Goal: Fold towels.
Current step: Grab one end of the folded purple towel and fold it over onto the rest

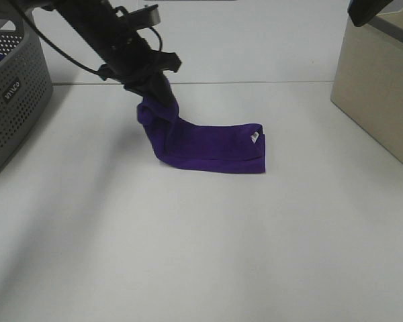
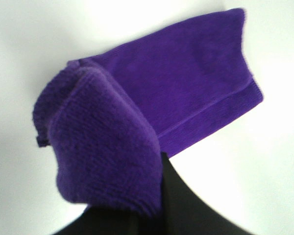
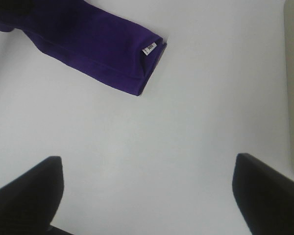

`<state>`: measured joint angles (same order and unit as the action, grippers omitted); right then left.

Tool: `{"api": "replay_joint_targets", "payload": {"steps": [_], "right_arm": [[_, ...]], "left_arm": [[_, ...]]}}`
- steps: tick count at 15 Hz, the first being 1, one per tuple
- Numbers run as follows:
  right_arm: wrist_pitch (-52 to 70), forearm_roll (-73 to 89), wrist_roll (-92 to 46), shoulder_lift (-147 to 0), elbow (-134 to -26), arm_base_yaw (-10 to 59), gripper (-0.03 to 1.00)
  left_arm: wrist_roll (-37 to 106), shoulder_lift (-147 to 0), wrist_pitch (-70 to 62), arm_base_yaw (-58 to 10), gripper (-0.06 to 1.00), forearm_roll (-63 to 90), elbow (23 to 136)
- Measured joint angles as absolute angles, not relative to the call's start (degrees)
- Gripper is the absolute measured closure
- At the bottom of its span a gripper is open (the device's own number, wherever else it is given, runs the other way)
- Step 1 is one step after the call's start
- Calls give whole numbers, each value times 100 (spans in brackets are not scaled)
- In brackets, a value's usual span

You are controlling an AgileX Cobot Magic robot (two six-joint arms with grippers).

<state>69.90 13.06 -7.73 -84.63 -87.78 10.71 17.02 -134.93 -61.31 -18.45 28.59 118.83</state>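
Observation:
A deep purple towel (image 1: 208, 147) lies folded into a long strip on the white table, with its small white tag (image 1: 254, 137) near the right end. My left gripper (image 1: 151, 87) is shut on the towel's left end and holds that end lifted above the table. In the left wrist view the bunched purple cloth (image 2: 108, 156) fills the space at the black fingers (image 2: 186, 205). My right gripper (image 3: 147, 191) is open and empty, high above the table, with the towel (image 3: 88, 44) and its tag (image 3: 149, 49) away from it.
A grey perforated basket (image 1: 13, 100) stands at the far left. A beige box (image 1: 379, 87) stands at the right edge. The white table (image 1: 201, 255) stretches toward the front.

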Motion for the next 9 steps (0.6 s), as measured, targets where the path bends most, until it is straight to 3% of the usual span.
{"api": "replay_joint_targets", "payload": {"steps": [3, 9], "right_arm": [[6996, 1312, -773, -8445, -8778, 1071, 6], [6996, 1335, -773, -8445, -8778, 1071, 6]], "left_arm": [[1581, -14106, -5924, -2498, 92, 2934, 12576], [1438, -14754, -5775, -2825, 91, 3323, 13316]]}}
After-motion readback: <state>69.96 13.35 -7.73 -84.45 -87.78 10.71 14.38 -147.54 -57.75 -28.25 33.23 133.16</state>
